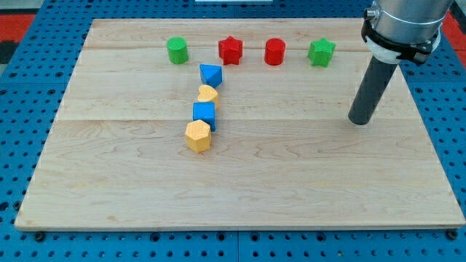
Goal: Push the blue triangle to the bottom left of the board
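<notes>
The blue triangle (210,74) sits in the upper middle of the wooden board (240,189), at the top of a short column of blocks. Below it lie a yellow heart (208,94), a blue cube (204,113) and a yellow hexagon (198,135), each touching or nearly touching its neighbour. My tip (358,121) rests on the board at the view's right, far to the right of the blue triangle and a little lower. It touches no block.
A row near the board's top edge holds a green cylinder (177,50), a red star (230,49), a red cylinder (275,52) and a green star (321,52). A blue pegboard surface (22,109) surrounds the board.
</notes>
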